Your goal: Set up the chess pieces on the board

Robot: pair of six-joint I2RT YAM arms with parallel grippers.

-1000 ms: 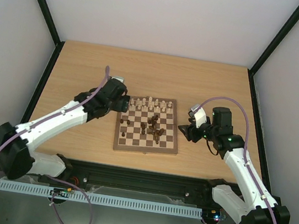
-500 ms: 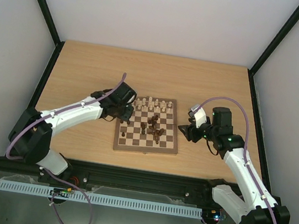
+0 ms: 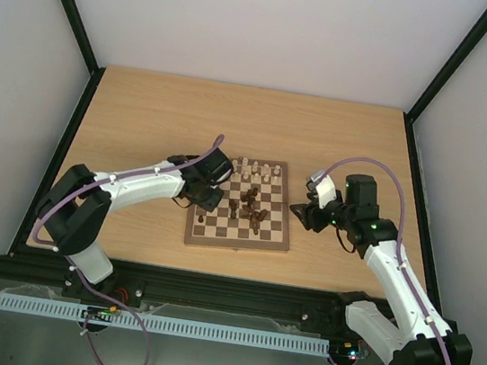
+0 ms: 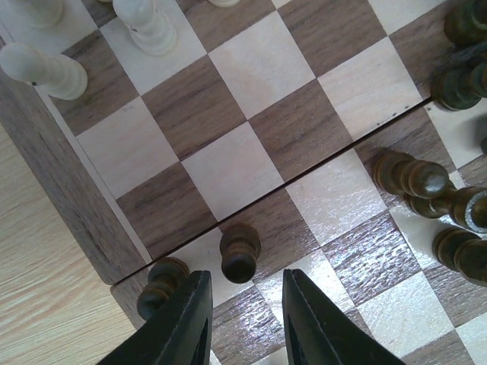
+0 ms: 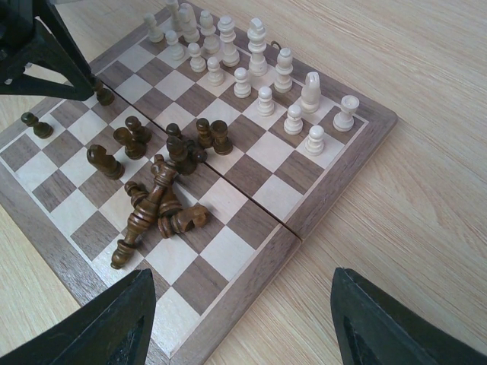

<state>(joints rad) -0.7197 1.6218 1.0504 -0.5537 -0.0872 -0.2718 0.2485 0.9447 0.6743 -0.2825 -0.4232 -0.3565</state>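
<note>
Tally: one board [image 3: 235,244]. Sixteen or so cream chess pieces [image 5: 265,101], two rows, left end too crowded to be sure. Roughly a dozen dark chess pieces [image 5: 156,204] — several heaped, exact number unclear.

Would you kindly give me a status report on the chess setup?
Left claw open at a dark pawn. Right claw open beside board. Dark pieces heaped mid-board.

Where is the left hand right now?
The left hand is over the left edge of the board in the top view; its wrist view shows a dark pawn just ahead of its open fingers.
</note>
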